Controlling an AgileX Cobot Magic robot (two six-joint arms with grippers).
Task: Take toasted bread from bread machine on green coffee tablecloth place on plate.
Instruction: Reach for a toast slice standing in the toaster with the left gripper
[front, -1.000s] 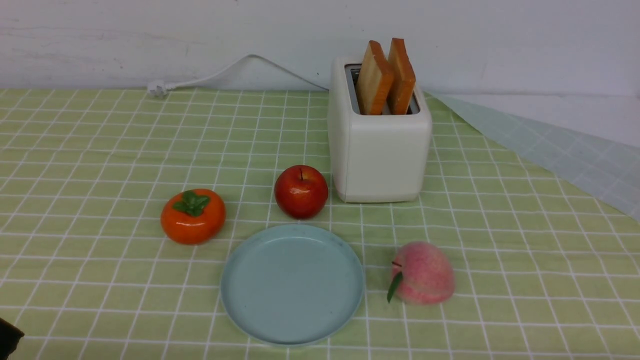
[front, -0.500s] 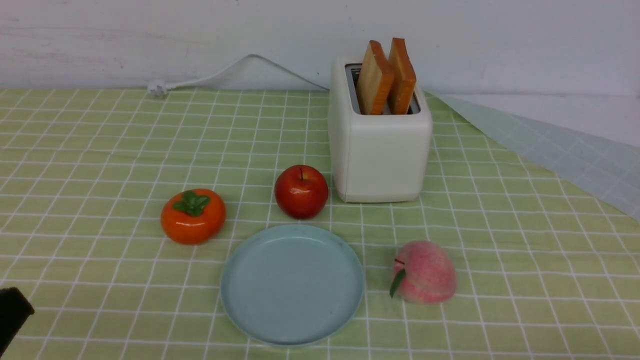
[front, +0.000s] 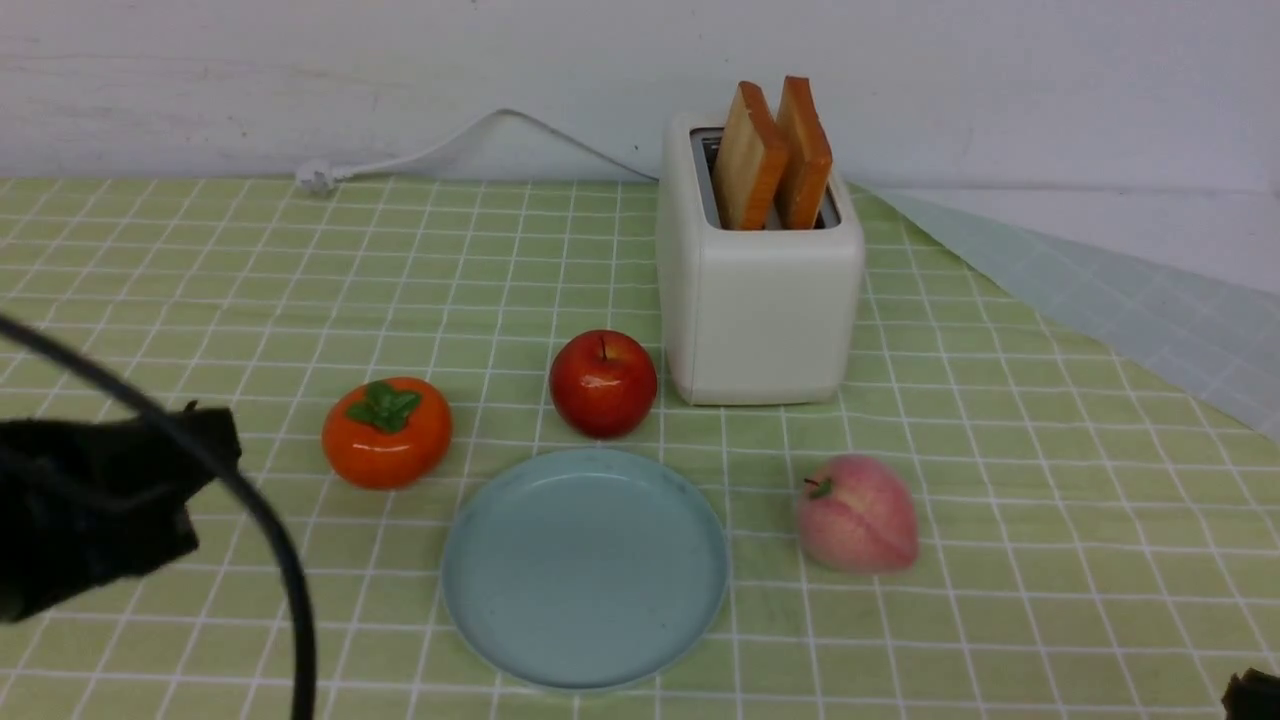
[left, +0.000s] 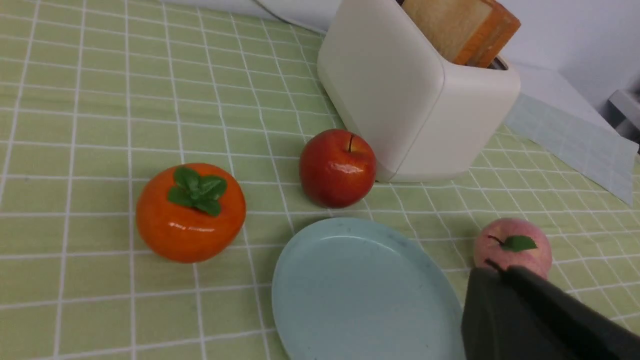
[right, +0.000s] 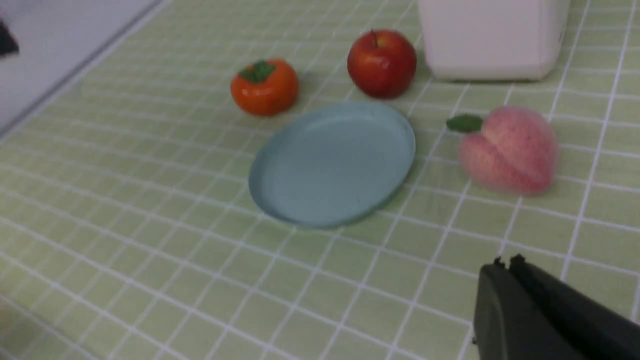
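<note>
A test bench is posing as a kitchen table: a checked cloth (front: 200, 280) is covering it, a toaster (front: 760, 300) is standing before a bare wall (front: 300, 80) with its plug (front: 315, 178) lying loose, and a glossy apple (front: 602, 383) is sitting nearby.

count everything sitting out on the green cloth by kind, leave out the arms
toast slices: 2
toaster: 1
plate: 1
fruits: 3 (apple, persimmon, peach)
total: 7
</note>
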